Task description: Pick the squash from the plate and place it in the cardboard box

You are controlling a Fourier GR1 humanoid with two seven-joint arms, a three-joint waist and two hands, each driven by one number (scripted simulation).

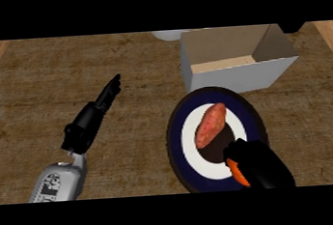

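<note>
**benchwatcher:** going left to right from where I'm standing; the left hand (98,111) is out over bare counter, fingers straight and held together, pointing away from the robot, holding nothing; it's well apart from anything that matters.

**kitchen_lurker:** and the squash?

**benchwatcher:** the squash (212,125) is the orange thing at the right hand, on the dark-rimmed plate (176,133); the long orange-red one is a sweet potato, and its long axis runs from near-left to far-right, roughly toward the cardboard box (235,76), which sits just beyond the plate's far edge.

**kitchen_lurker:** so right hand's job?

**benchwatcher:** I'd say so; the right hand (262,169) is over the plate's near edge, right at the squash, and the sweet potato lies ahead and slightly left of it; I can't tell how its fingers are set; it's already on the squash.
</note>
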